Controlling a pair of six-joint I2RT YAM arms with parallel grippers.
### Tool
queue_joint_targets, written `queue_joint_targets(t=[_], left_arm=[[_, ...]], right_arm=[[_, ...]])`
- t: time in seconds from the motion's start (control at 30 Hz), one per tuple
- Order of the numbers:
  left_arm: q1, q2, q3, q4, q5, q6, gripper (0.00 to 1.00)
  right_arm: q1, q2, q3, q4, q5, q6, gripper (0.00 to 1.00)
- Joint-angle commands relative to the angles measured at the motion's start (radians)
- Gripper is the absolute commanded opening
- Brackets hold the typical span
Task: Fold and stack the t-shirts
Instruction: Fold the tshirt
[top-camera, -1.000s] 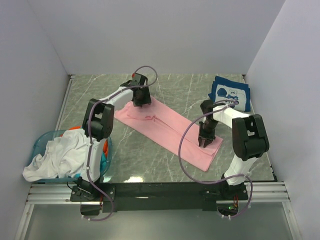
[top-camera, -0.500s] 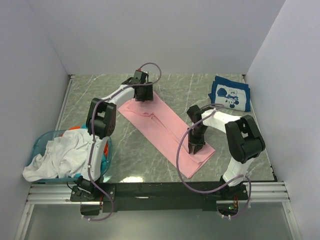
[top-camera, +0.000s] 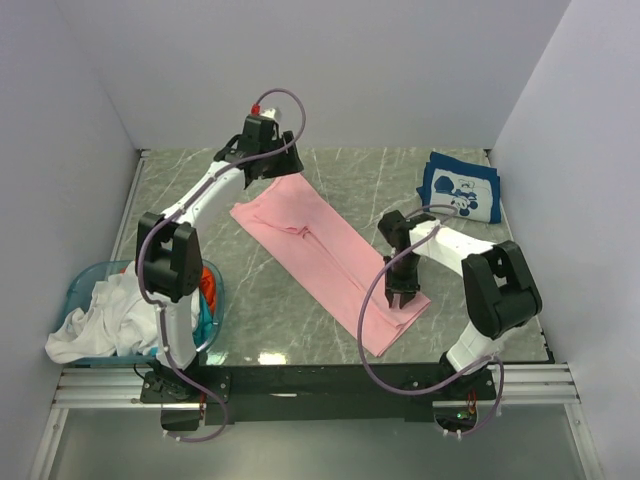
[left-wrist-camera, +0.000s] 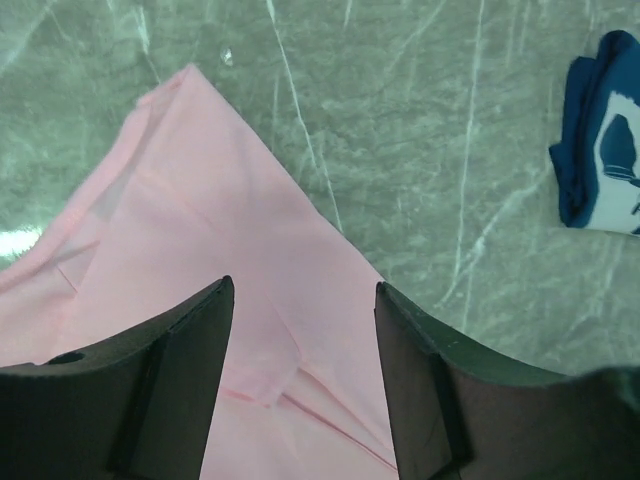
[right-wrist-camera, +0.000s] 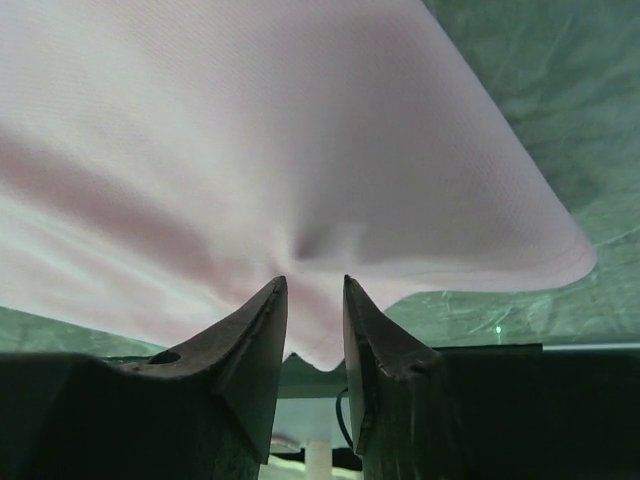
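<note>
A light pink t-shirt (top-camera: 310, 240), folded into a long strip, lies slantwise across the marble table. My left gripper (top-camera: 268, 158) hangs open above its far end. In the left wrist view the pink cloth (left-wrist-camera: 220, 200) lies flat below the empty left gripper (left-wrist-camera: 305, 285). At the strip's near right end my right gripper (top-camera: 404, 298) is slightly open just above the cloth. In the right wrist view the pink cloth (right-wrist-camera: 250, 130) puckers below the narrow jaws of the right gripper (right-wrist-camera: 315, 280). A folded navy t-shirt (top-camera: 460, 188) with white print lies at the back right.
A translucent blue basket (top-camera: 80, 283) stands at the near left, with a white t-shirt (top-camera: 120, 315) spilling over it and orange (top-camera: 207, 280) and teal (top-camera: 205, 318) cloth beside. The navy t-shirt (left-wrist-camera: 600, 140) also shows at the right of the left wrist view. White walls enclose the table.
My left gripper has lifted off the pink shirt's far end. The right gripper has drawn the near end leftward and toward the front.
</note>
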Motion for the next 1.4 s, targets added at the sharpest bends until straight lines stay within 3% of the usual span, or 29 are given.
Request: queue_joint_targets(t=[0.0,0.13,0.47,0.63,0.87,1.13,1.37], left_arm=[[0.003,-0.007,-0.082,-0.002,0.059,-0.058,0.64],[0.003,0.007,-0.154,0.019,0.122,-0.105,0.64],[0.012,0.143,-0.171,-0.01,0.143,-0.09,0.64],[0.017,0.261,-0.073,-0.068,0.143,-0.023,0.64],[0.017,0.305,-0.042,-0.028,0.168,0.045,0.63],[0.017,0.383,0.041,0.01,0.26,0.129,0.63],[0.015,0.466,0.148,0.036,0.345,0.14,0.63]], right_arm=[[0.003,-0.055,-0.046,-0.005,0.021,0.042,0.36],[0.004,-0.078,-0.089,-0.005,0.029,0.06,0.36],[0.069,-0.047,-0.137,0.053,0.003,0.115,0.36],[0.153,-0.027,-0.14,0.076,-0.024,0.175,0.36],[0.305,0.011,-0.119,0.12,-0.077,0.29,0.36],[0.48,0.137,0.008,0.188,-0.163,0.433,0.36],[0.576,0.273,0.194,0.18,-0.198,0.453,0.36]])
